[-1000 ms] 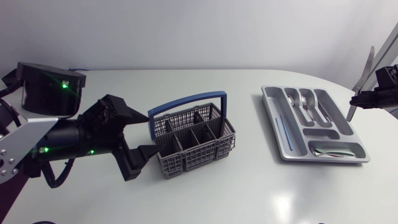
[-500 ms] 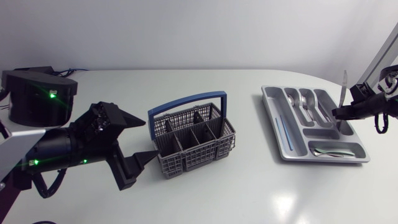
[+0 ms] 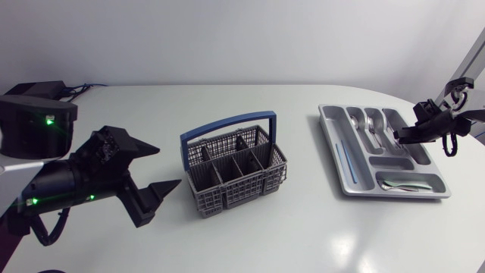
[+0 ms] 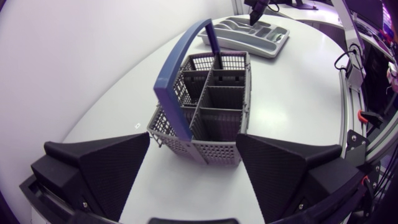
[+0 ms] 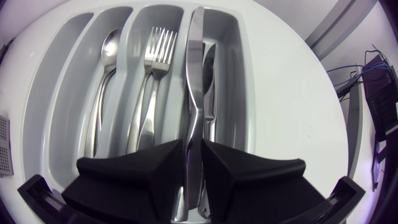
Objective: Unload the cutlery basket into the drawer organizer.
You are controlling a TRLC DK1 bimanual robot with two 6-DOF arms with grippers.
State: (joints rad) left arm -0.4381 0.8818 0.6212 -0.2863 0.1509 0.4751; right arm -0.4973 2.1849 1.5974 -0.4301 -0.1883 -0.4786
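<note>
Silver table knife [image 5: 196,74] pinched by R black gripper [image 5: 193,152] (fingers near-closed), lined up w/ its slot in grey plastic organizer tray [image 3: 333,148] for flat drop. L gripper [image 3: 167,165] wide open, empty, by grey mesh basket [image 3: 235,171].

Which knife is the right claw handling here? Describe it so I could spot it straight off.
Find the grey drawer organizer at the table's right end; its long slots hold a spoon, forks and a loose knife. The held knife runs lengthwise over the slot next to the forks. Unlike the loose knife lying beside it, it is pinched between the right claw's fingers.
</note>
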